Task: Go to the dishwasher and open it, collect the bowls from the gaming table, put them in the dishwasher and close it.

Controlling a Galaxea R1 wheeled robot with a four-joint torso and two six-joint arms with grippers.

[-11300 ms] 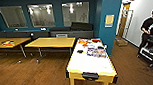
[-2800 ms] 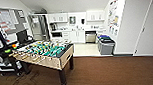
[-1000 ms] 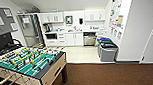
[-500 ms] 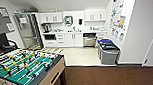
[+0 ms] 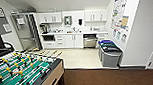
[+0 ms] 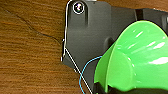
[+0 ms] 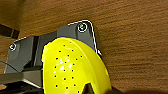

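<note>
The dishwasher (image 5: pixel 90 41) sits under the white counter at the far wall, with a steel front and a dark strip above it. A bright green bowl (image 6: pixel 135 60) is large in the left wrist view, over brown wood floor, with my left gripper (image 6: pixel 110 88) shut on its lower edge. In the right wrist view a yellow bowl (image 7: pixel 72 72) speckled with small dark dots is held by my right gripper (image 7: pixel 87 90), also above wood floor. The gaming table is out of view.
A table-football table (image 5: pixel 23 72) stands close at the lower left. Grey bins, one with a blue lid (image 5: pixel 109 52), stand against the right wall near the dishwasher. A steel fridge (image 5: pixel 27 31) is at the left. Light floor (image 5: pixel 78 58) begins past the brown wood floor.
The camera has moved toward the kitchenette. The counter and bins look nearer, and the table-football table has slid to the lower left of the head view.
</note>
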